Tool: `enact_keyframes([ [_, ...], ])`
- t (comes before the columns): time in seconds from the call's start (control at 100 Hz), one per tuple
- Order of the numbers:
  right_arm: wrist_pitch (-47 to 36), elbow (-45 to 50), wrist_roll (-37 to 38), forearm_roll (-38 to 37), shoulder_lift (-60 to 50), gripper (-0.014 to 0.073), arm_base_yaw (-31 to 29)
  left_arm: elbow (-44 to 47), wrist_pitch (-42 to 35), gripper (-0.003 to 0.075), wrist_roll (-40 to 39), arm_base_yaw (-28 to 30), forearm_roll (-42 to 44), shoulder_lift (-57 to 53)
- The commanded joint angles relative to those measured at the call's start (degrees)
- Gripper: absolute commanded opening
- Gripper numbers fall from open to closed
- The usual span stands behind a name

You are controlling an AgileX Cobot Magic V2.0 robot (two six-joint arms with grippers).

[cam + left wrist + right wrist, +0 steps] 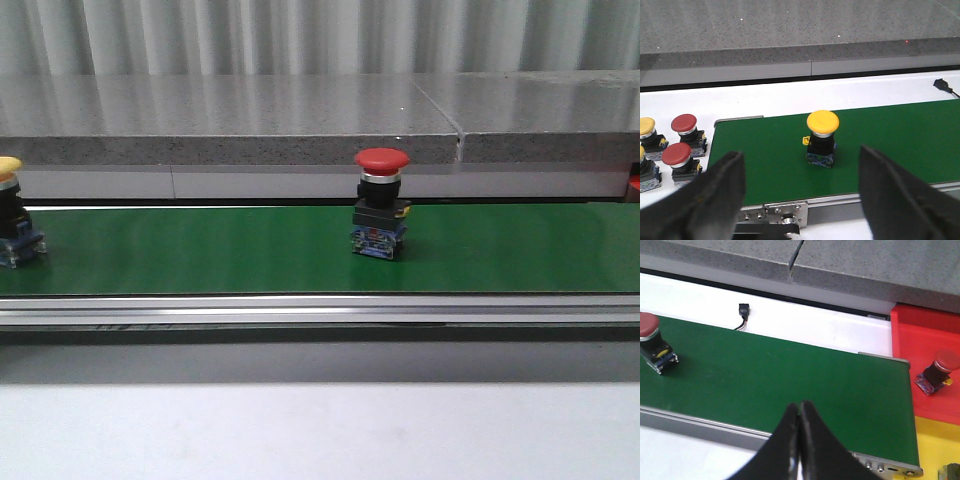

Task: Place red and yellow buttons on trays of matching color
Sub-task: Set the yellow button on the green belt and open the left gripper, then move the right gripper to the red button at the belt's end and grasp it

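A red button (pixel 380 205) stands upright mid-belt on the green conveyor (pixel 200 250); the right wrist view shows it (pixel 651 340) far from my right gripper (pixel 800 406), which is shut and empty over the belt's near edge. A yellow button (pixel 12 215) stands at the belt's left end. In the left wrist view it (pixel 822 135) is ahead of my open left gripper (pixel 800 154), beyond the fingertips (pixel 725 172). The red tray (pixel 920 340) holds one red button (pixel 940 371). The yellow tray (pixel 932 450) adjoins it, with a dark object (pixel 951 473) at the frame's corner.
Off the belt's left end, spare red buttons (pixel 684 127) (pixel 676 157) and yellow ones (pixel 647 129) stand on the white table. A grey stone ledge (pixel 230 120) runs behind the conveyor. A black cable plug (pixel 743 310) lies behind the belt.
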Motion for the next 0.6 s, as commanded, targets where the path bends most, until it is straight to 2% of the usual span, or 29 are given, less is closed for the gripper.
enact_keyframes([
  [0.0,-4.66,-1.45,-0.28,-0.01,-0.06,-0.0067,0.04,-0.37,-4.93,0.0246,-0.17,-0.32,-0.73,-1.43],
  [0.15,-4.54,-1.45,-0.28,-0.01,-0.06,-0.0067,0.04,0.0,-5.27,-0.0022,-0.17,-0.32,-0.73,-1.82],
  [0.28,-4.26,-1.45,-0.28,0.05,-0.06,-0.0061,0.04,0.0,-5.74,-0.002,-0.17,-0.32,-0.73,-1.82],
  [0.35,-3.25,-1.45,-0.28,0.05,-0.06,-0.002,0.04,0.0,-5.74,-0.002,-0.17,-0.32,-0.73,-1.82],
  [0.4,-2.36,-1.45,-0.28,0.05,-0.06,0.0046,0.04,0.0,-5.74,-0.002,-0.17,-0.32,-0.73,-1.82],
  [0.47,-1.52,-1.45,-0.28,0.05,-0.06,0.0192,0.04,0.0,-5.74,-0.002,-0.17,-0.32,-0.73,-1.82],
  [0.59,-1.53,-1.45,-0.28,0.1,-0.06,0.0512,0.04,0.0,-5.74,-0.002,-0.17,-0.32,-0.73,-1.82],
])
